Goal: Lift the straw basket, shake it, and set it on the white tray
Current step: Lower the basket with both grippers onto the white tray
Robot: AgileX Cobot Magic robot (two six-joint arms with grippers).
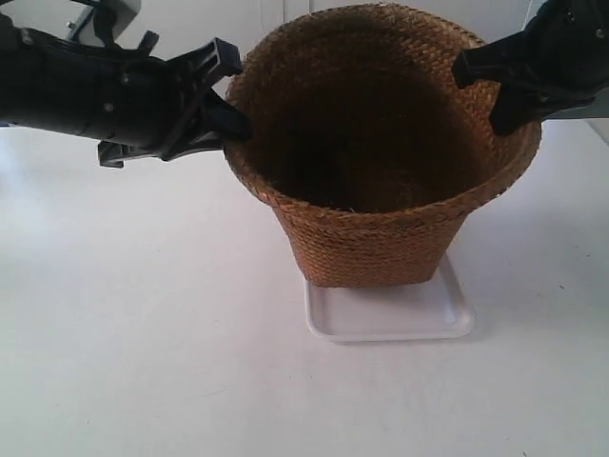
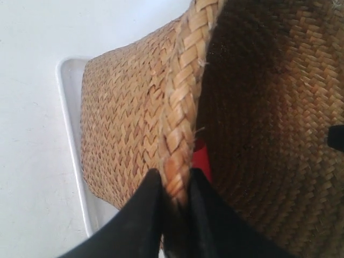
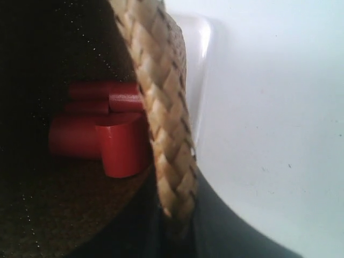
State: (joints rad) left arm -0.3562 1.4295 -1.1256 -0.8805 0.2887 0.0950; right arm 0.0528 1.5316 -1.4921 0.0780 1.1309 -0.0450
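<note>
Straw fills most of my screens: the straw basket point(image 1: 381, 181) is held tilted by both my grippers above the white table point(image 1: 143, 343), its base over the white tray point(image 1: 395, 324), whose near edge shows in front of it. I cannot tell whether base and tray touch. My left gripper point(image 2: 174, 181) pinches the braided rim, one finger inside, one outside. My right gripper point(image 3: 174, 210) clamps the rim likewise on the opposite side. Red plastic pieces point(image 3: 115, 142) lie inside the basket.
</note>
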